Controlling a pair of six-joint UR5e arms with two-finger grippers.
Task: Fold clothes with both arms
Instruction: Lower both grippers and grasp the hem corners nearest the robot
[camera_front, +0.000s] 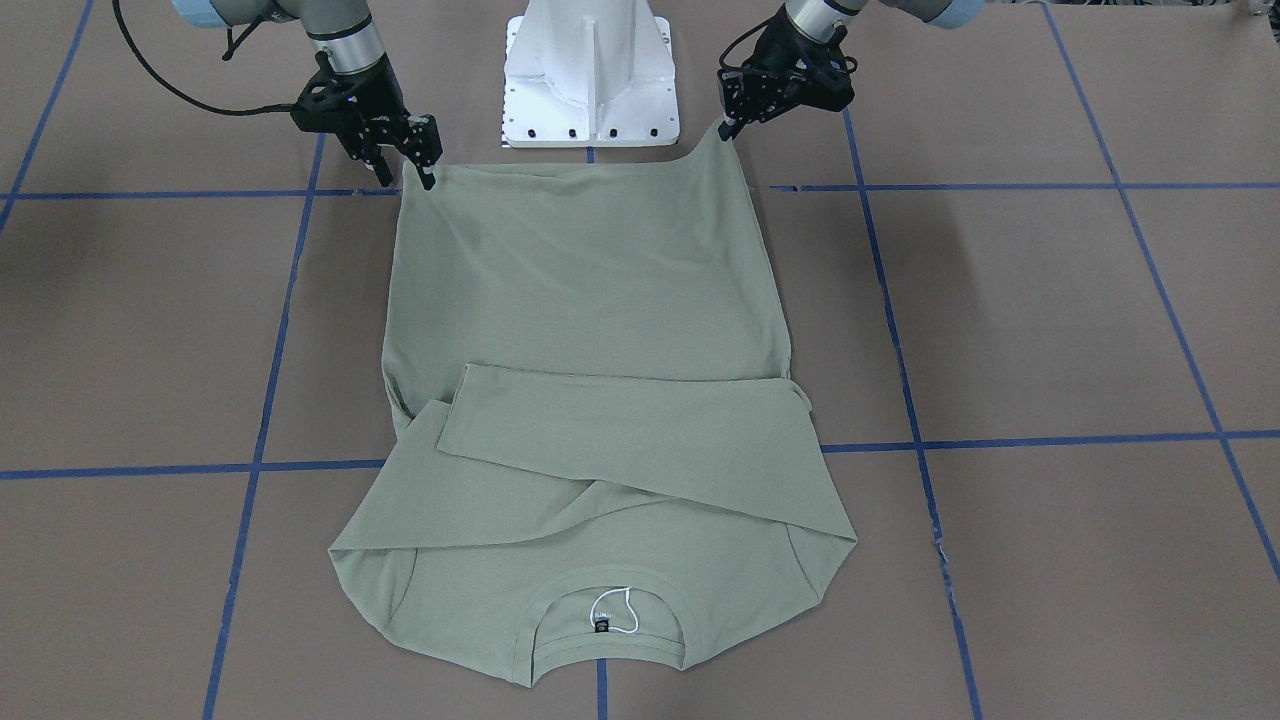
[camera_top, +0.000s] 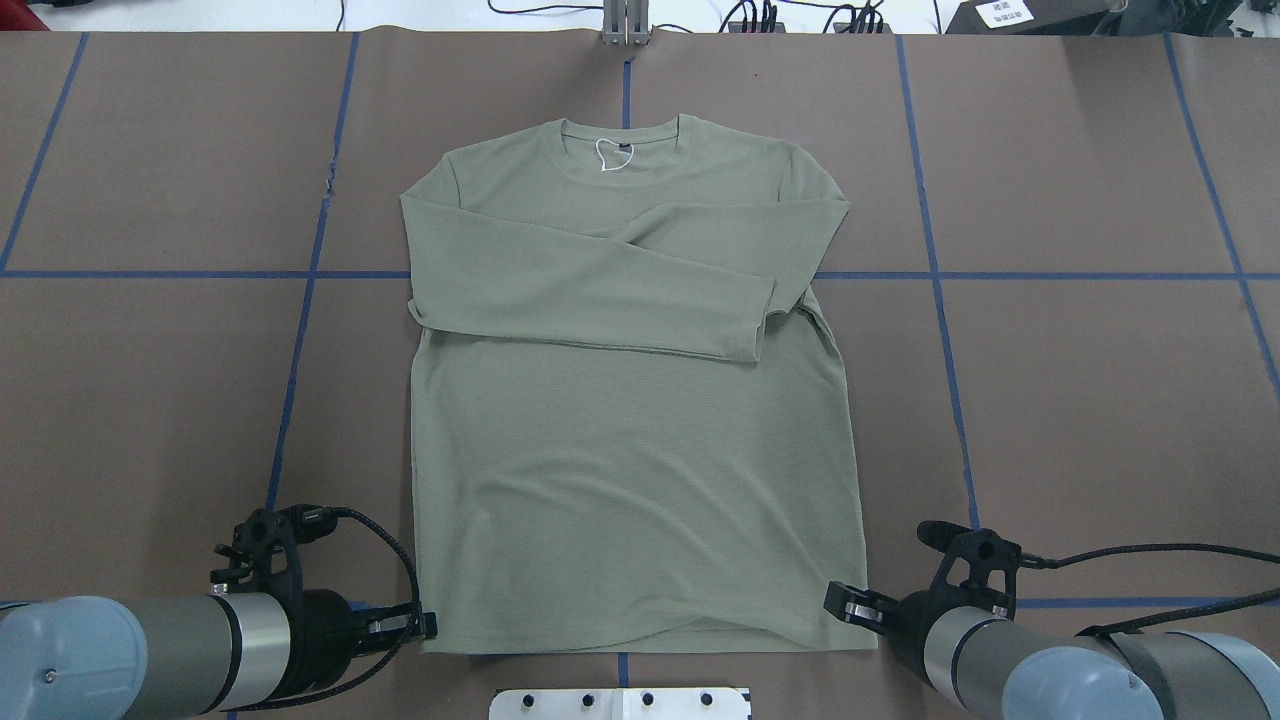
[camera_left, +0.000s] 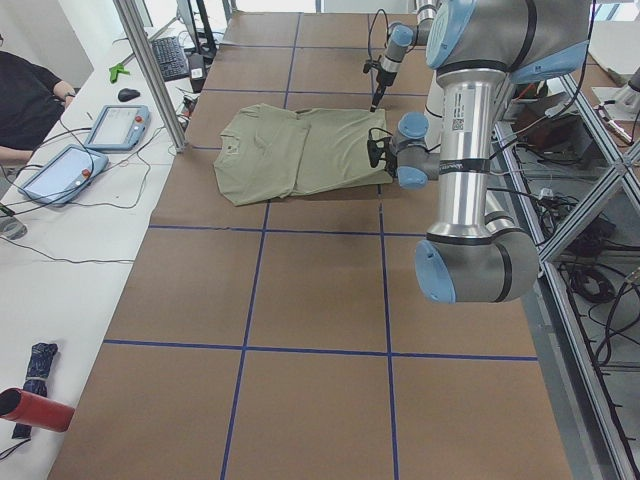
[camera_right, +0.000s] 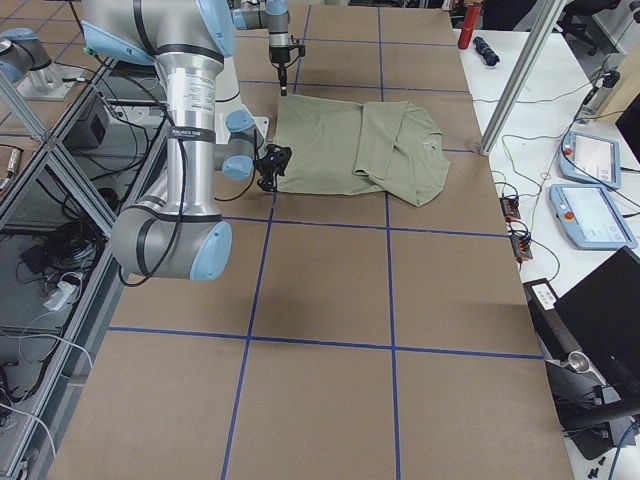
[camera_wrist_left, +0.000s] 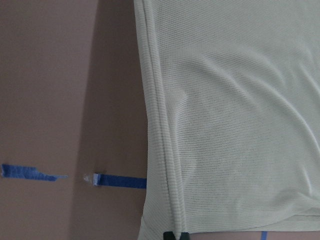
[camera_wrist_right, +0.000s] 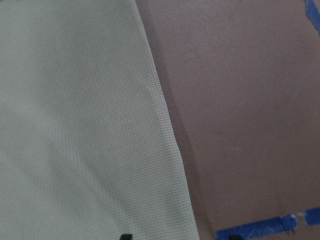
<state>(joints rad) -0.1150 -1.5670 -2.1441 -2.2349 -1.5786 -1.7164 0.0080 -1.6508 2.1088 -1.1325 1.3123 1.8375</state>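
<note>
Left gripper (camera_front: 728, 128): jaws clamped on one hem corner of the shirt (camera_top: 630, 450), and that corner is pulled up into a small peak. Right gripper (camera_front: 425, 175): still open and closing over the opposite hem corner, fabric not yet pinched between the tips. The hem sags slightly between the two grippers. The shirt body runs straight away from both grippers, flat on the table (camera_top: 1100, 400), with the collar at the far end. The sleeves (camera_top: 600, 290) are folded across the chest, one over the other, well beyond the grippers. The neck label (camera_top: 620, 148) with its white loop sits inside the collar. The pedestal base (camera_front: 590, 80) is between the two grippers, just behind the hem line.
</note>
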